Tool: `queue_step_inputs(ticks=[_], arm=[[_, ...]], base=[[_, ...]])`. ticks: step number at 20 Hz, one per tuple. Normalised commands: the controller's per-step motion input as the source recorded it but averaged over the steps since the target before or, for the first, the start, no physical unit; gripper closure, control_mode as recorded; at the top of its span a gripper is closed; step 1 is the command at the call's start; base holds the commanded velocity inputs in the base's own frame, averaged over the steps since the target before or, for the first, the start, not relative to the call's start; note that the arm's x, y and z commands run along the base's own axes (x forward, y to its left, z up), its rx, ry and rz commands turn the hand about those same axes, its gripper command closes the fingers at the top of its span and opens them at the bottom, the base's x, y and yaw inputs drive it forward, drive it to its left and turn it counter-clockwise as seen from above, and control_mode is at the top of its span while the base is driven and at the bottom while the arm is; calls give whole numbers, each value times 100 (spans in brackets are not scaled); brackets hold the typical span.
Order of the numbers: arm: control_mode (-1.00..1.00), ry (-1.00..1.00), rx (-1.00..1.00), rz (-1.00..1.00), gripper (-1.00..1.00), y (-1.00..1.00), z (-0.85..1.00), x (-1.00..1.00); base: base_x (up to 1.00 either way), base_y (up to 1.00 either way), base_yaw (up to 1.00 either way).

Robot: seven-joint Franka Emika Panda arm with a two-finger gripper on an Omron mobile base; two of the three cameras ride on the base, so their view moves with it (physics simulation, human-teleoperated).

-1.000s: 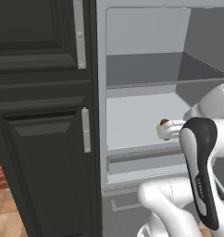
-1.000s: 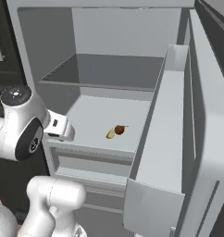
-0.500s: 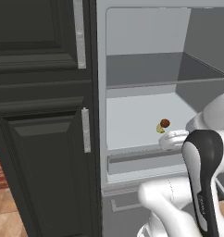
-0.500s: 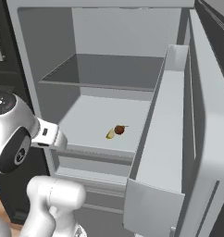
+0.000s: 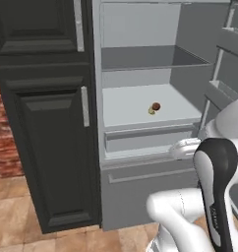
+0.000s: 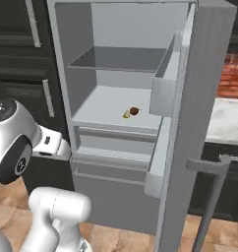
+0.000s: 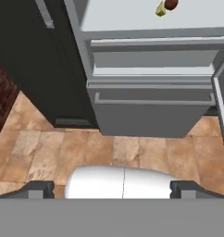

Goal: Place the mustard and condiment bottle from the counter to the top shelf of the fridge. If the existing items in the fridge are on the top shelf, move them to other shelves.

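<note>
- Inside the fridge (image 5: 140, 29): two existing items (image 5: 154, 108), one brown, one yellow, on the white shelf (image 5: 126, 103)
- top shelf (image 5: 140, 58): bare
- gripper (image 7: 112, 189): spread wide, holding nothing

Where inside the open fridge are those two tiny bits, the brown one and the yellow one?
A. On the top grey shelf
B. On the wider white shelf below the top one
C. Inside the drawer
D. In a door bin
B: the brown bit and the yellow bit lie side by side on the white shelf, under the top shelf and above the drawer.
</note>
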Motion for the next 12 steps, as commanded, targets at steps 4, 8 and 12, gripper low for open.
queue_step_inputs(ticks=[4, 8, 12], arm=[[100, 0, 0, 0, -100, 0, 0, 0], [100, 0, 0, 0, -100, 0, 0, 0], [100, 0, 0, 0, -100, 0, 0, 0]], base=[[-100, -52, -1], [-100, -89, -12], [-77, -100, -22]])
